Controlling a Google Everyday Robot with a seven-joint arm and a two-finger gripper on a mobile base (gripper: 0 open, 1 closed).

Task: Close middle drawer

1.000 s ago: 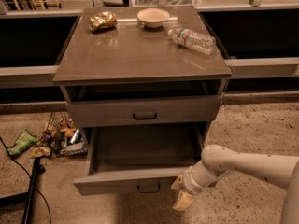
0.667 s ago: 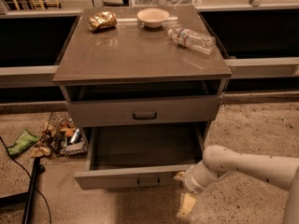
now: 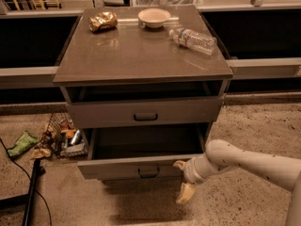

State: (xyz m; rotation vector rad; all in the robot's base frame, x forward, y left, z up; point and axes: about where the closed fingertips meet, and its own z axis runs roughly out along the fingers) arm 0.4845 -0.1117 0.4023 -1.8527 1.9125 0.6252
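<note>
Gripper [image 3: 183,180] at 5 o'clock of pulled-out middle drawer [image 3: 122,167], fingers [image 3: 186,195] spread, grasping nothing. Best pressed flat against the front, pushing straight toward 12 o'clock.

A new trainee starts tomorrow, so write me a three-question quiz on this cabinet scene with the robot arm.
1. True or false: the wide grey middle drawer with the small dark rectangular pull stands pulled out.
2. Pick one: the white two-finger gripper, fingers apart, is A) inside that drawer, B) by the right end of its front, C) to the left of it.
3. Fill in: on the flat grey cabinet top, the clear plastic bottle lies on its ____.

Key: 1 true; 2 B; 3 side.
</note>
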